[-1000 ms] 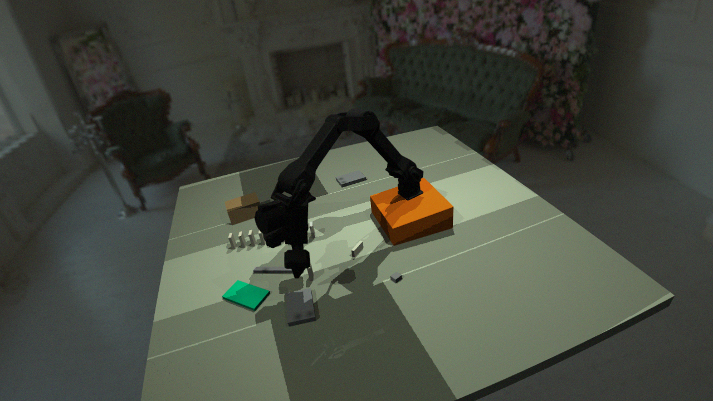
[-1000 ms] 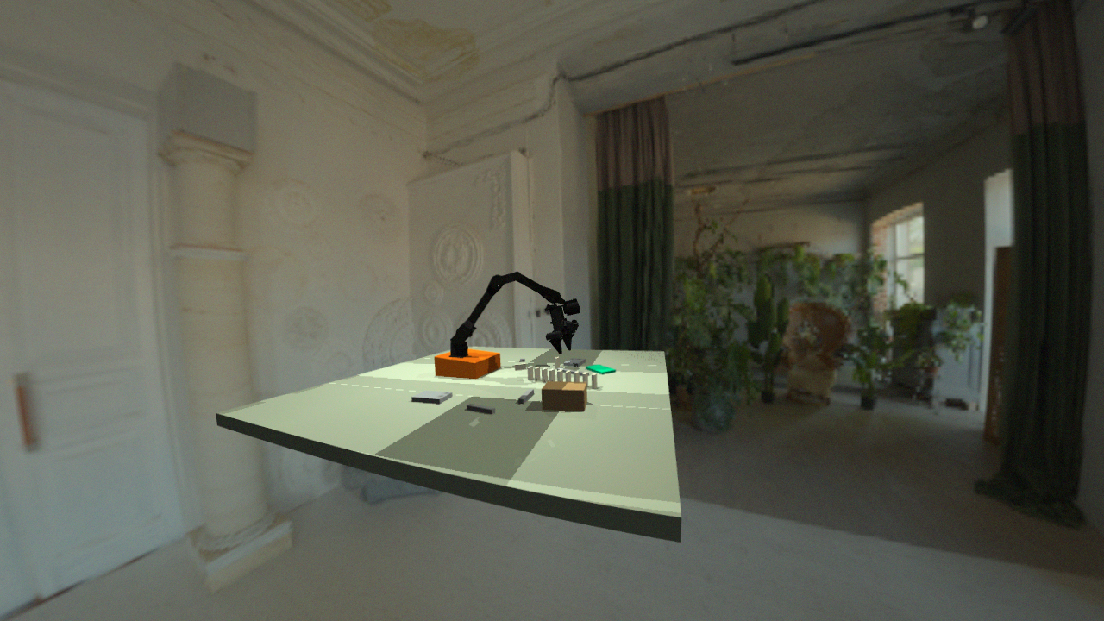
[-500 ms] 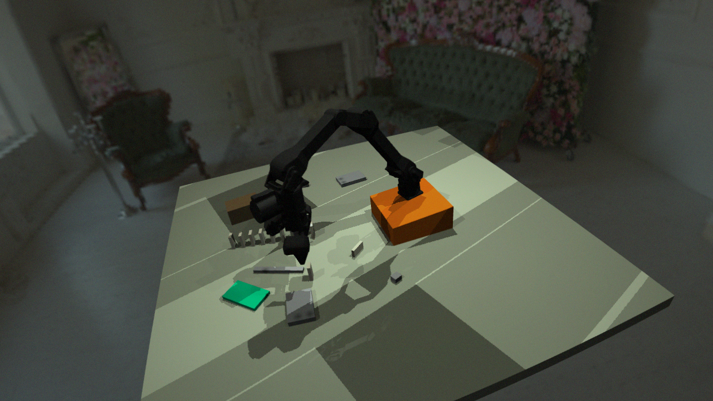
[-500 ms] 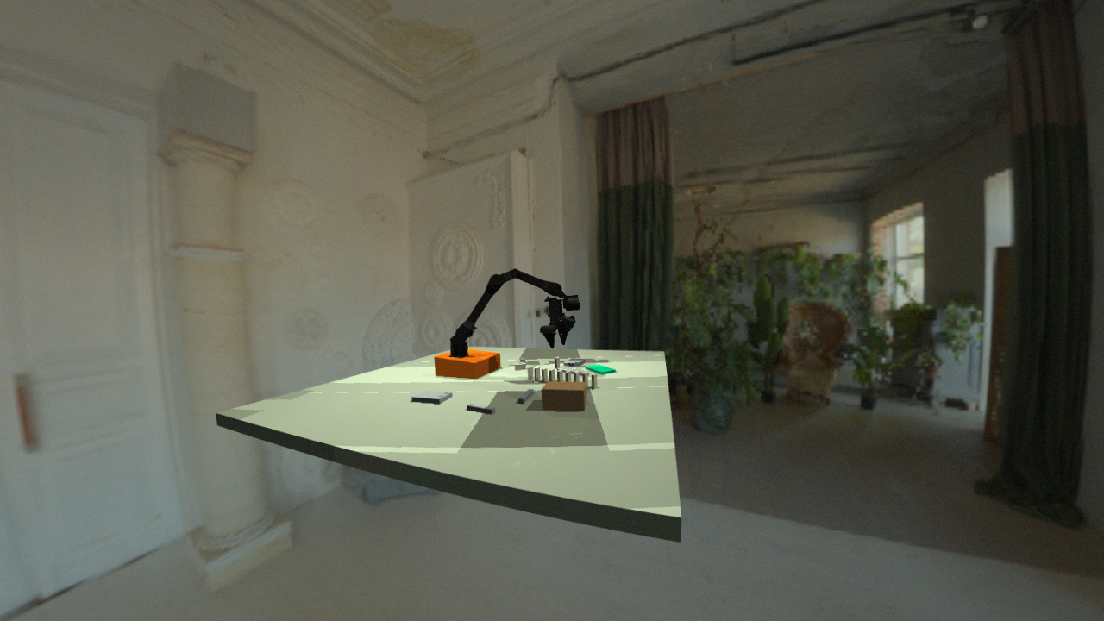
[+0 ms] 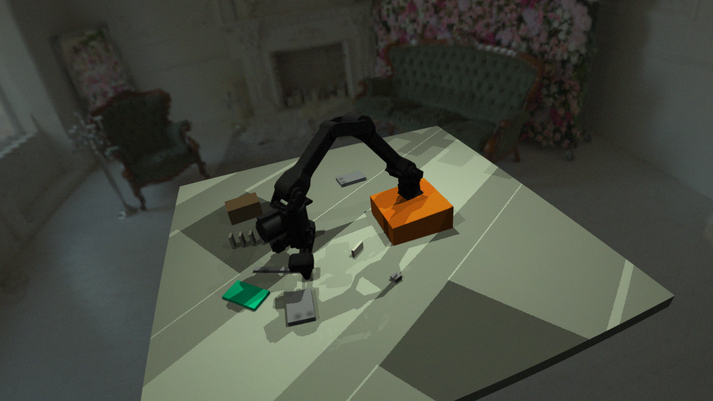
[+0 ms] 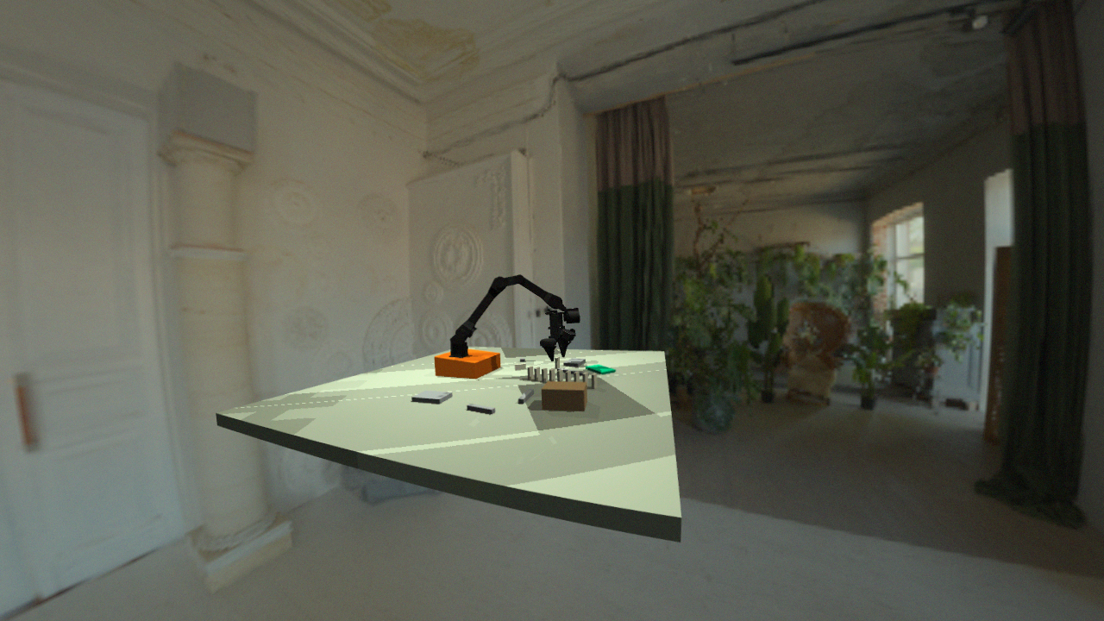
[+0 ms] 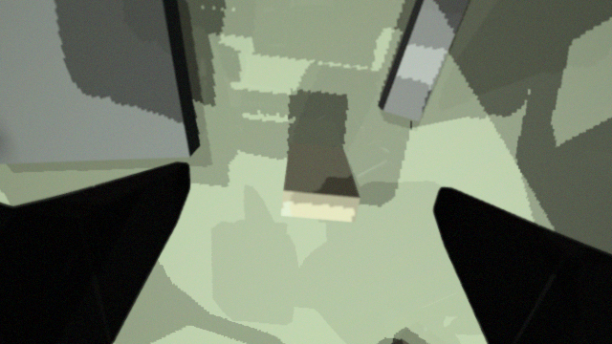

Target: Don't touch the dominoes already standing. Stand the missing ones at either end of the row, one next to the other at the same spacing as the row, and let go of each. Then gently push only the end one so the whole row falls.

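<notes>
- The end effector [image 7: 311, 229] hung released and held nothing, its fingers spread wide to either side of a loose domino [image 7: 319, 191] standing upright on the counter [image 5: 523, 279].
- Judged step: picking up that domino. A good grasp would centre the fingers over its narrow sides, descend straight and close gently, so that it can later be stood in the row.
- The approach should keep off the grey slab [image 7: 91, 81] and the grey bar [image 7: 416, 62] close by.
- The row [image 6: 557, 376] stood beside the brown box [image 5: 243, 208], partly hidden by the arm; three dominoes [image 5: 242, 238] showed in the top view.
- Counted: one orange base [image 5: 423, 219], one green tile [image 5: 245, 295], two small pieces lying apart [image 5: 356, 248].
</notes>
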Robot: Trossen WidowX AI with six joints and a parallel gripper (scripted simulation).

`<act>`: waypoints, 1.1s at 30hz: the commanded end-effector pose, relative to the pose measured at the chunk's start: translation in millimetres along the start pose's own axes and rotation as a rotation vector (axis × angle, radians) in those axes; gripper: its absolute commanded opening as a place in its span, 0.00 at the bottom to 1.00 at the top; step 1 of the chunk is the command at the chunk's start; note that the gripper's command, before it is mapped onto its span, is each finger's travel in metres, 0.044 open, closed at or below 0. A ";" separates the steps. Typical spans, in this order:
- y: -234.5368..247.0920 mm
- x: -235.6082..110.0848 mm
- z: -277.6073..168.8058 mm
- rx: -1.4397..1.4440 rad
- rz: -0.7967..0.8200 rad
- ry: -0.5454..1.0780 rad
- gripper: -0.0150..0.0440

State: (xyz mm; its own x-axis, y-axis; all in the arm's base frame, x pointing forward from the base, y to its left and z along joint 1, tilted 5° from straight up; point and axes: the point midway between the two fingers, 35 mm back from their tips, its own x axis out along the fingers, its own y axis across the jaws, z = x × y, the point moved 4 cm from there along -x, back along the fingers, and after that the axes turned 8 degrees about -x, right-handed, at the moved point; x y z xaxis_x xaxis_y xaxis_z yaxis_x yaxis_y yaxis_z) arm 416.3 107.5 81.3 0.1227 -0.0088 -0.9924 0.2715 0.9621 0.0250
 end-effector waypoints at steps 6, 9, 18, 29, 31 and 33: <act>-1.0 17.0 -2.7 0.001 -0.003 0.013 1.00; -1.0 17.0 -2.7 0.001 -0.003 0.013 1.00; -1.0 17.0 -2.7 0.001 -0.003 0.013 0.69; -1.0 17.0 -2.7 0.001 -0.003 0.013 0.44; -1.0 17.0 -2.7 0.001 -0.003 0.013 0.44; -1.0 17.0 -2.7 0.001 -0.003 0.013 0.44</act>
State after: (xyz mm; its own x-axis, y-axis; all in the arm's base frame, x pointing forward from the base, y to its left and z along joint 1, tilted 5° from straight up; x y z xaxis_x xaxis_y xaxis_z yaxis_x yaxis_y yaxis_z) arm 415.8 106.9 66.2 0.1138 -0.0108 -0.9934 0.2728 0.9619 0.0208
